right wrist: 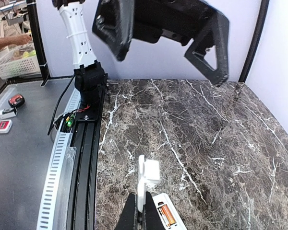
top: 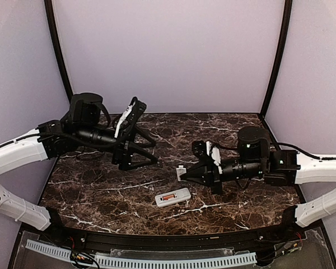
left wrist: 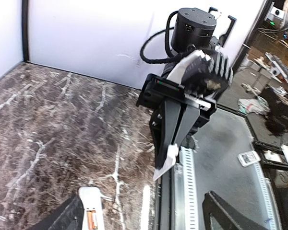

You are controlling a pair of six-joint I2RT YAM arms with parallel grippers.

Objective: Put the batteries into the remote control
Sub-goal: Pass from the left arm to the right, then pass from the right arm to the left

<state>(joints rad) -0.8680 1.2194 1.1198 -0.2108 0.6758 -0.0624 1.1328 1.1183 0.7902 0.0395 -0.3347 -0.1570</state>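
Remote control (top: 172, 197): flat white rectangle.

Dark marble table (top: 101, 190); white remote control (top: 173, 197) flat nr front ctr, orange battery (top: 168, 197) in bay.

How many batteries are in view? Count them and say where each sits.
1. The battery lies in the open compartment of the remote control. More could be hidden. The right gripper holds a white piece, likely the compartment's cover.
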